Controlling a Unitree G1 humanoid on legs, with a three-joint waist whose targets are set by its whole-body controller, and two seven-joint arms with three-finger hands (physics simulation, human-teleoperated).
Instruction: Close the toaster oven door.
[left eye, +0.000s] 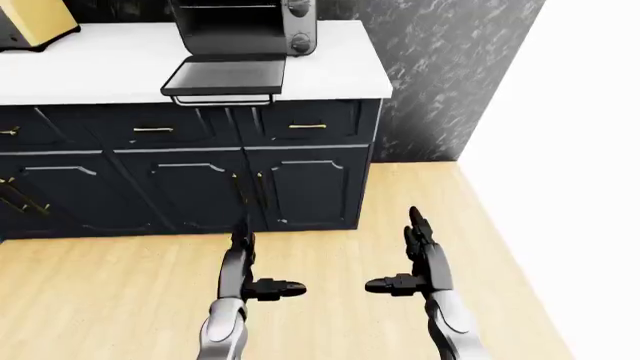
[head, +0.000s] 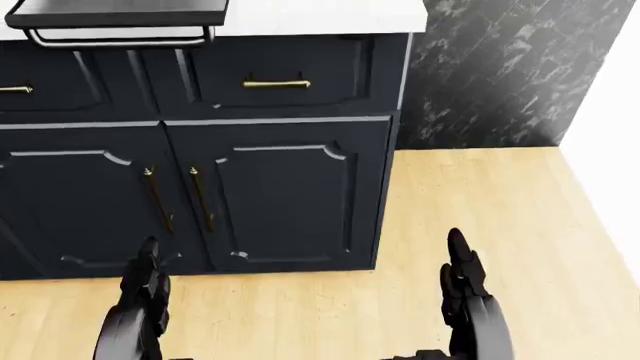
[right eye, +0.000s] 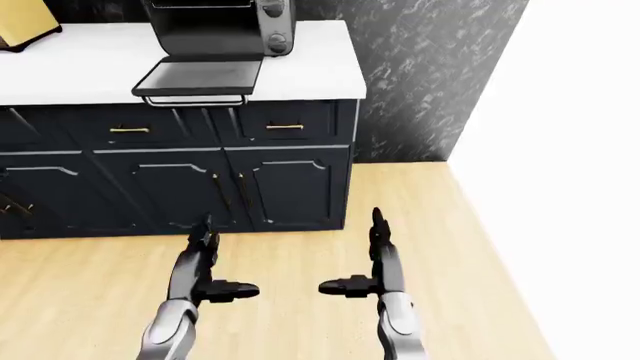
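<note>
While both hands hang low over the wood floor (left eye: 120, 300), the oven (left eye: 245, 30) sits on the white counter (left eye: 90, 67) at the top of the left-eye view, well apart from them. Its door (left eye: 225, 77) lies folded down flat, jutting past the counter edge, with a bar handle (left eye: 222, 98) along its outer lip. Below it stand dark cabinets (left eye: 190, 180) with brass pulls.

The left hand (left eye: 243, 266) and right hand (left eye: 418, 259) are both open and empty, fingers straight and pointing up the view, thumbs turned toward each other. Neither touches anything.

I judge the door to be a rigid, fairly light panel on a hinge at the oven's base, likely metal and glass, so it should swing rather than flex. A push from underneath near the handle, or fingers hooked under the bar, would probably give the best leverage; no tight grip seems needed. The surface looks smooth and might slip under the fingers. A hard shove could slide the oven on the counter, so a gentle lift seems wise. First the robot probably has to step closer and raise an arm.
</note>
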